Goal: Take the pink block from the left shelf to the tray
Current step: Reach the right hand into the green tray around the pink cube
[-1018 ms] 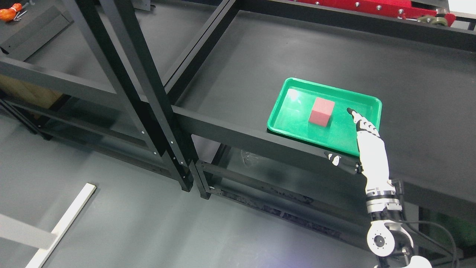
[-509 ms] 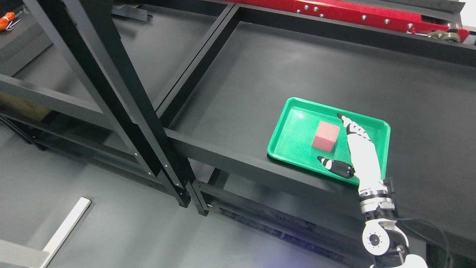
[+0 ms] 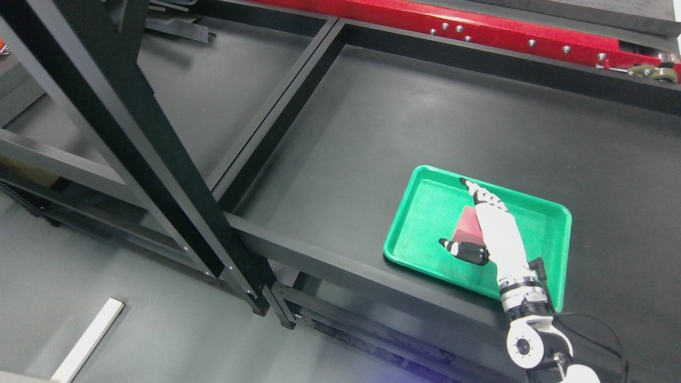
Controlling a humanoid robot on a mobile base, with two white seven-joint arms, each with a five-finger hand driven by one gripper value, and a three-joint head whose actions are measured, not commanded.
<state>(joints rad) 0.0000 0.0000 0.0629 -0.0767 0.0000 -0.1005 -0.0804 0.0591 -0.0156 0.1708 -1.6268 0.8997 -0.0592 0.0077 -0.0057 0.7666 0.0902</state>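
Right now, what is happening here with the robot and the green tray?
The robot's right hand reaches over the green tray, which sits on the black shelf. The pink block lies inside the tray, partly hidden behind the hand. The fingers are spread around the block; a firm grasp does not show. The left hand is out of view.

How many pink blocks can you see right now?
1. The pink block sits in the green tray, partly covered by the right hand. Nothing suggests others, though the hand hides some tray floor.
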